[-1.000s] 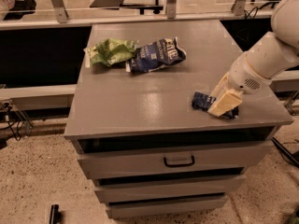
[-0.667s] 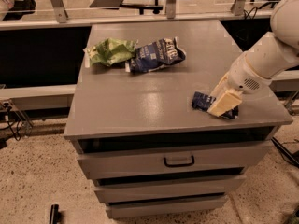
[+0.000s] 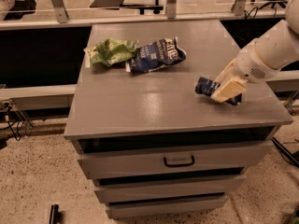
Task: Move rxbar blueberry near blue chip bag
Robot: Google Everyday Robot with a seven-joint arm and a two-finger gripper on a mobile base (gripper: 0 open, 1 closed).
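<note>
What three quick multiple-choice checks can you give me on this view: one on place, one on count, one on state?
1. Where is the gripper?
A. At the right front of the cabinet top, on the rxbar blueberry.
B. Above the back left corner.
C. Well away from the cabinet.

2. How many bags lie on the top?
A. One.
B. Two.
C. Four.

3. How is the blue chip bag?
A. Standing upright.
B. Lying down, crumpled.
C. Hanging off the edge.

Answers:
1 A, the gripper covers part of the bar near the right front corner.
2 B, the blue chip bag and a light green bag sit at the back left.
3 B, it lies wrinkled beside the green one.
</note>
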